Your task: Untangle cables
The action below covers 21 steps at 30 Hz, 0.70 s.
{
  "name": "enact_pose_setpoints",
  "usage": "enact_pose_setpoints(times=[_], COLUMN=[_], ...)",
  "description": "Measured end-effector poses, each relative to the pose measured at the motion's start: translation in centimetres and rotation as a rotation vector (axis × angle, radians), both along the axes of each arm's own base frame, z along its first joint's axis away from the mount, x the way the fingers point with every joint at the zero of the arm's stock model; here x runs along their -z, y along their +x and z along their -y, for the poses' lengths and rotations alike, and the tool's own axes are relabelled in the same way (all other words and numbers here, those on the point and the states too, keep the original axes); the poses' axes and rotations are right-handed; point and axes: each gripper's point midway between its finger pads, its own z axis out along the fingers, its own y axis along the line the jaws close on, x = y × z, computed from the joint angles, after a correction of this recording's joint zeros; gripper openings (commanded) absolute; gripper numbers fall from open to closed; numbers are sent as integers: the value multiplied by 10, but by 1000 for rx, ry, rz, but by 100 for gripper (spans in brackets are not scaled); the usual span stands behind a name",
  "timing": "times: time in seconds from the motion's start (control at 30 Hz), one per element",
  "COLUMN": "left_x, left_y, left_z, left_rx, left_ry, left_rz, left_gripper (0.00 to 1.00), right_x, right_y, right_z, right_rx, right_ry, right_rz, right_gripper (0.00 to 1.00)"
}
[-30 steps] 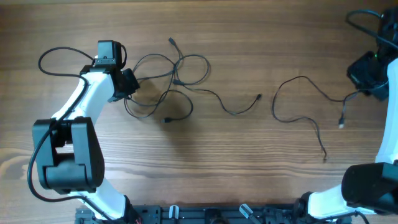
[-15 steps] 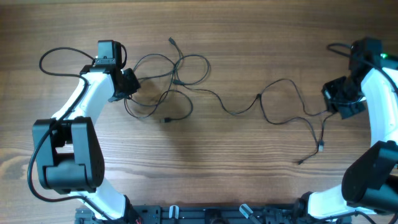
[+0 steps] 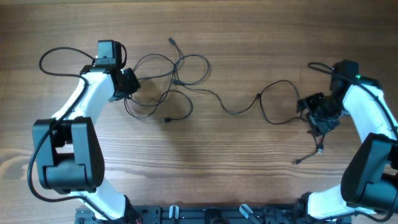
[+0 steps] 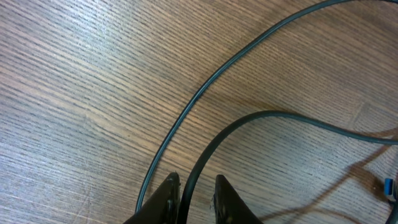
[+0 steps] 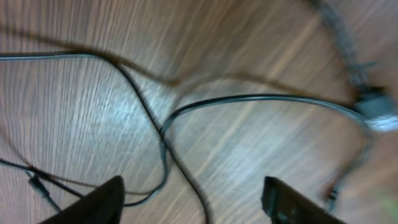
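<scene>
A loose tangle of thin black cables lies left of centre, with one strand trailing right to a small plug. My left gripper sits at the tangle's left edge. In the left wrist view, its narrow fingertips are partly open around one black cable, and a thinner cable runs just beside them. Another cable is bunched at the right, its plug end lying nearer the front. My right gripper stands open over it. Blurred strands lie on the wood below its wide-apart fingers.
The left arm's own thick black cable loops at the far left. The right arm's own cable arcs behind its wrist. A black rail lines the front edge. Bare wood shows at the middle front.
The right arm swept in from the far right toward the middle, bunching its cable leftward, then opened and let it go. The left arm stayed put.
</scene>
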Motion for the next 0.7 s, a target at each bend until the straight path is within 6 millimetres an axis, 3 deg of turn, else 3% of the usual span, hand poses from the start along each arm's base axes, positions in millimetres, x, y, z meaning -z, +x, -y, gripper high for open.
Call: enact_pose_setpoints(times=[0.23, 0.33, 0.5, 0.7], left_x=[0, 0, 0, 0], left_y=[1, 1, 1, 1], left_z=[0, 0, 0, 0], left_rx=[0, 0, 0, 0], left_ry=[0, 0, 0, 0], left_rz=[2, 3, 2, 2], left_gripper=[22, 23, 23, 24], right_x=[26, 35, 35, 35], right_y=[-8, -8, 3, 6], right_z=[-27, -37, -45, -45], right_rx=[81, 131, 162, 176], right_ry=[73, 82, 92, 81], right_rz=[-3, 0, 34, 44], right_gripper=[78, 71, 60, 56])
